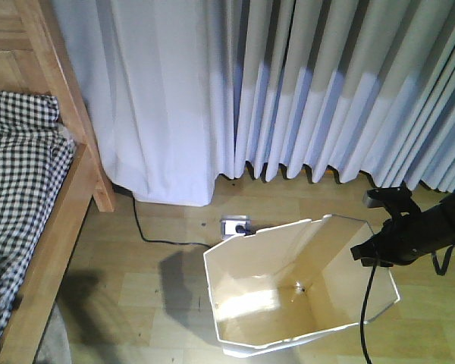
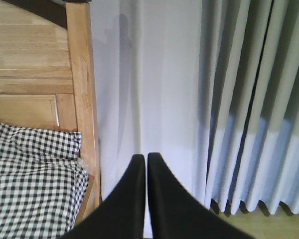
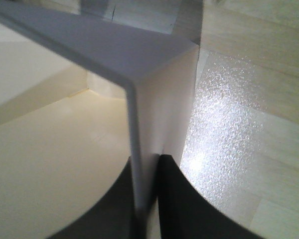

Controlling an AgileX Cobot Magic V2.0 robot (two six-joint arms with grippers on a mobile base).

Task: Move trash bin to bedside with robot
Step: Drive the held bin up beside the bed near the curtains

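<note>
The trash bin (image 1: 277, 280) was found near the curtain (image 1: 288, 91), well apart from the bed (image 1: 57, 220), with its rim wall pinched between the closed fingers of the right gripper (image 3: 148, 160). The left gripper (image 2: 145, 159) was held closed on nothing. The hauling step was judged underway; a steady leftward pull toward the bed would be called for.
</note>
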